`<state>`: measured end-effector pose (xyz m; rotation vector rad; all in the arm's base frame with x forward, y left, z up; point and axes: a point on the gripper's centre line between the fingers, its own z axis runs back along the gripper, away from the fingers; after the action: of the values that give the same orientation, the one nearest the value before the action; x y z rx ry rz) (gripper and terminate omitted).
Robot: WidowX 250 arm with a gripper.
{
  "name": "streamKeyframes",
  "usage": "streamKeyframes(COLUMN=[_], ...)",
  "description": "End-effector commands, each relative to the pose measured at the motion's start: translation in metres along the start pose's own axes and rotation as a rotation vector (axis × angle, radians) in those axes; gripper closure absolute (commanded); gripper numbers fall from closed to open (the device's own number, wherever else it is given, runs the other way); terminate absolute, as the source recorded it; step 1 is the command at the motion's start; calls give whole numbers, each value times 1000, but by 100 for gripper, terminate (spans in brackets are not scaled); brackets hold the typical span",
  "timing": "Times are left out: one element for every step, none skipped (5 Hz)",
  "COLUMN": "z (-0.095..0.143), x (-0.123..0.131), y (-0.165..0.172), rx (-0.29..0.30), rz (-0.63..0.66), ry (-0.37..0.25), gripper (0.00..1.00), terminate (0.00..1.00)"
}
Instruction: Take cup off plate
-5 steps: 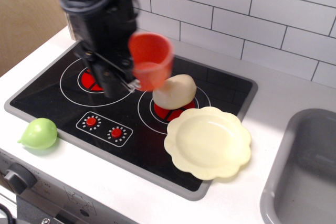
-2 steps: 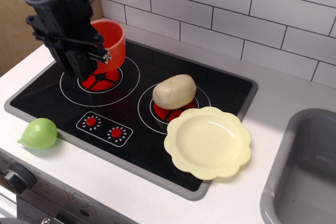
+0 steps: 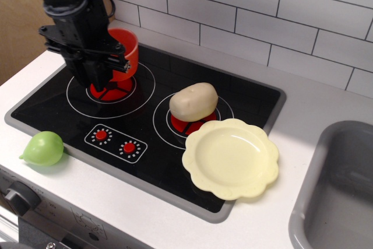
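The orange-red cup (image 3: 127, 51) sits low over the left red burner (image 3: 119, 88) of the black toy hob, far left of the plate. My black gripper (image 3: 118, 65) comes down from the upper left and hides the cup's left side and handle. Its fingers appear closed on the cup's wall. I cannot tell whether the cup's base touches the burner. The pale yellow scalloped plate (image 3: 230, 158) lies empty at the hob's front right corner.
A beige potato-shaped lump (image 3: 193, 101) lies on the right burner, just behind the plate. A green pear-like toy (image 3: 44, 148) lies on the counter at front left. A grey sink (image 3: 338, 190) is at the right. A white tiled wall stands behind.
My gripper has carried the cup from above the hob's middle, near the potato lump, leftward and down to the left burner. The plate and the lump have not moved.
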<state>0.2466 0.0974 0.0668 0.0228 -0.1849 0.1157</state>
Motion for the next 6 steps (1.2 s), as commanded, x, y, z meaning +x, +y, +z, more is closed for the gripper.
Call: streamKeyframes(z=[7,10,15,36,69,96], x=[-1,1,2,1,0,1], y=[0,0,1,1,-1,-2], rx=[35,36,90,76,32,2], rz=[5,58,91,104,116,109], ry=[-82,-67,-98,-108,-119,-121], gripper=[100,0,0,0,0,0], terminate=[0,0,0,0,0,0])
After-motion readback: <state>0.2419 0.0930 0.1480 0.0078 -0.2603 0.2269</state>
